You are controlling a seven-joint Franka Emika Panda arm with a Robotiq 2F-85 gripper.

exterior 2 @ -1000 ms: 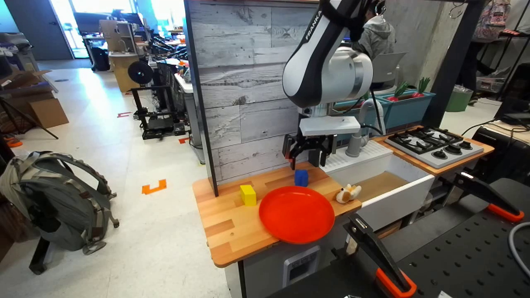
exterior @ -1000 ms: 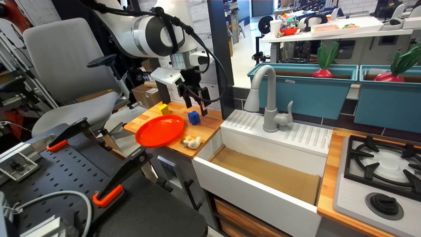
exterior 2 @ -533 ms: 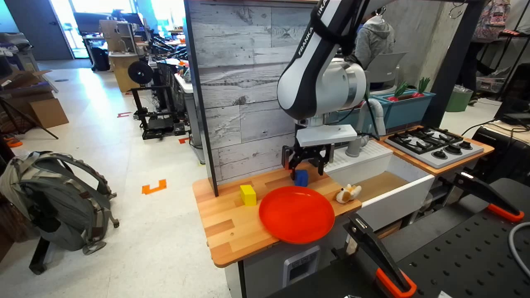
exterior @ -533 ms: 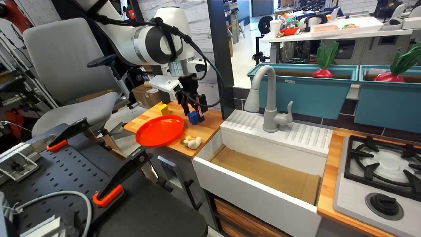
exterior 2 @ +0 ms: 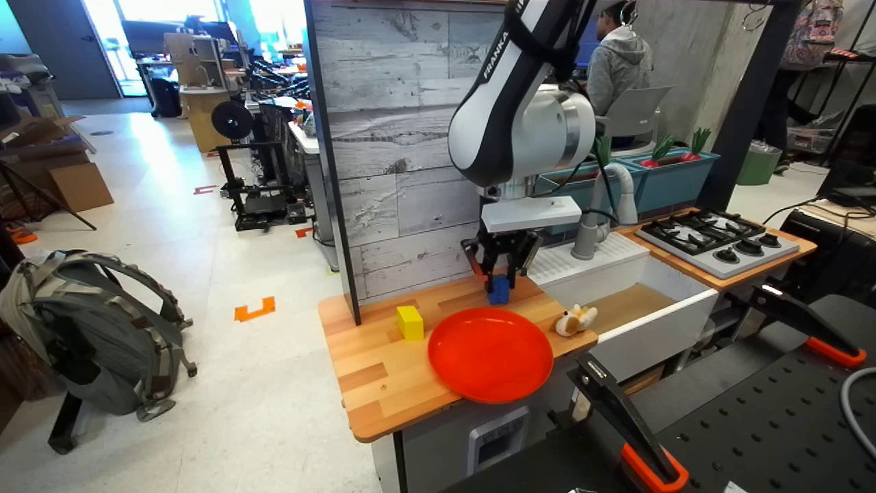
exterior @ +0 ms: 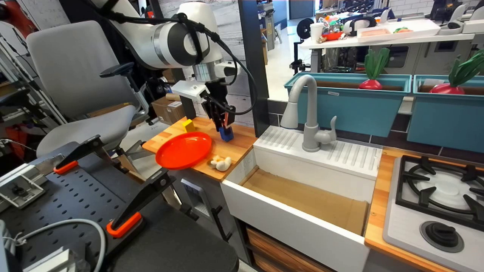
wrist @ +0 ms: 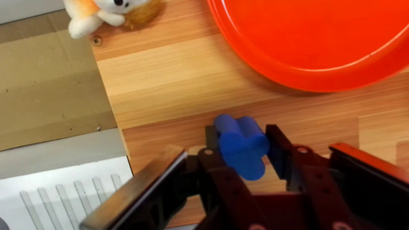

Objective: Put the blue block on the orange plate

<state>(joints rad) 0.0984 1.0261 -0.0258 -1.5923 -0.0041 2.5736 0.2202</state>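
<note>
**Pick stage: blue block (wrist: pixel 243 148) gripped, orange plate (wrist: pixel 322 35) yet to be reached**

Step in hand, by my reading: end of the pick. The gripper (exterior 2: pixel 500 283) stands narrow, holding the blue block with one finger on either side; in the wrist view the block sits just below and right of frame centre. Firmness of hold not readable. Base on the wooden counter (exterior 2: pixel 383 411) or just above it: cannot tell.

Plate fills the upper right of the wrist view, apart from the blue block, a strip of counter between. In both exterior views the blue block is near the plate, outside its rim. Upper left of the plate, in an exterior view: a yellow block (exterior 2: pixel 410 323). Lower right of it, in an exterior view: a plush toy (exterior: pixel 221 163).

Next move calls for: lift clear of the plate's raised rim, short carry toward the upper right of the wrist view, lower over the plate's middle, then part the fingers. Risks, estimated: lobed sides may let the blue block twist; too low a carry may nudge the plate, which seems to overhang the counter's front edge.
</note>
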